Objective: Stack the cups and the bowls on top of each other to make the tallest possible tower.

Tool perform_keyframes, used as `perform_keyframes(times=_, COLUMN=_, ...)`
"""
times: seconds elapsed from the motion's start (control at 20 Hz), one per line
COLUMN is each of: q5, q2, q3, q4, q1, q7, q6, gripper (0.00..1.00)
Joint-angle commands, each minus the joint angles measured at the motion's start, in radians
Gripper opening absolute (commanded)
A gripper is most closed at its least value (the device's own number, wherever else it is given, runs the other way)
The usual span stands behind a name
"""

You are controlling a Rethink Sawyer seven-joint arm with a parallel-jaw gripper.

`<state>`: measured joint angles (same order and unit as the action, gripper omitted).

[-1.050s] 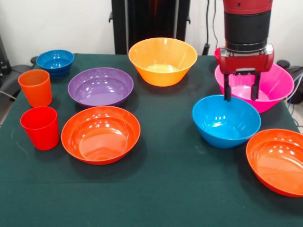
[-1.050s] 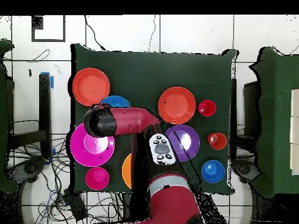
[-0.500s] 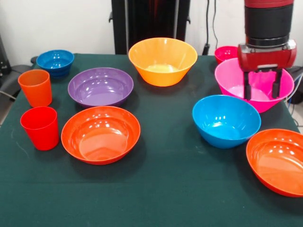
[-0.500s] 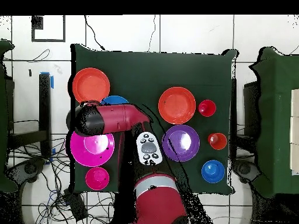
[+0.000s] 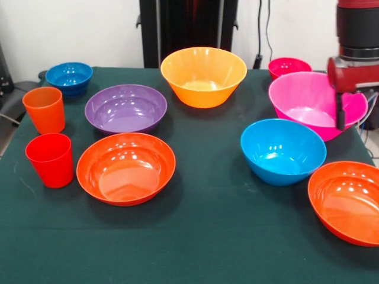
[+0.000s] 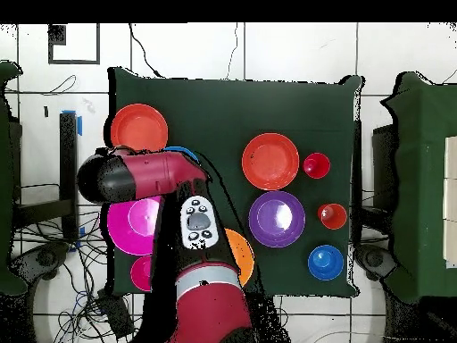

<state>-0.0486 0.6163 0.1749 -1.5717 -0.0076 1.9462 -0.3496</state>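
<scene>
The gripper (image 5: 349, 115) hangs at the right rim of the large glossy magenta-pink plastic bowl (image 5: 308, 106); only one finger shows, so its opening cannot be told. That bowl sits empty, upright, at the table's (image 5: 225, 236) far right. A small pink-red bowl (image 5: 288, 66) stands behind it, a blue bowl (image 5: 283, 151) just in front.

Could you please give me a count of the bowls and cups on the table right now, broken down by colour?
Blue bowls: 2
Red-orange bowls: 2
Purple bowl: 1
Yellow-orange bowl: 1
Large pink bowl: 1
Small pink-red bowl: 1
Orange cup: 1
Red cup: 1
Total: 10
</scene>
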Motion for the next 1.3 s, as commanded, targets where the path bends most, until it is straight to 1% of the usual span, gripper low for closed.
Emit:
perform_keyframes(times=0.05, q5=0.057, q2=-0.118, q3=-0.056, q4=0.126, q1=0.099, q7=0.216, q6=-0.005, gripper=1.0)
perform_keyframes(times=0.2, q5=0.073, q2=-0.152, q3=-0.088, q4=0.182, q1=0.127, q7=0.205, q6=-0.036, gripper=1.0)
perform_keyframes(times=0.4, q5=0.1, q2=-0.186, q3=-0.11, q4=0.256, q1=0.135, q7=0.189, q6=-0.075, gripper=1.0)
perform_keyframes(times=0.7, q5=0.128, q2=-0.193, q3=-0.166, q4=0.347, q1=0.142, q7=0.185, q6=-0.131, gripper=1.0)
perform_keyframes(times=0.85, q5=0.125, q2=-0.196, q3=-0.167, q4=0.405, q1=0.126, q7=0.138, q6=-0.177, gripper=1.0)
perform_keyframes(times=1.0, q5=0.116, q2=-0.191, q3=-0.159, q4=0.433, q1=0.114, q7=0.094, q6=-0.2, gripper=1.0)
perform_keyframes(times=1.3, q5=0.089, q2=-0.199, q3=-0.161, q4=0.517, q1=0.097, q7=0.025, q6=-0.297, gripper=1.0)
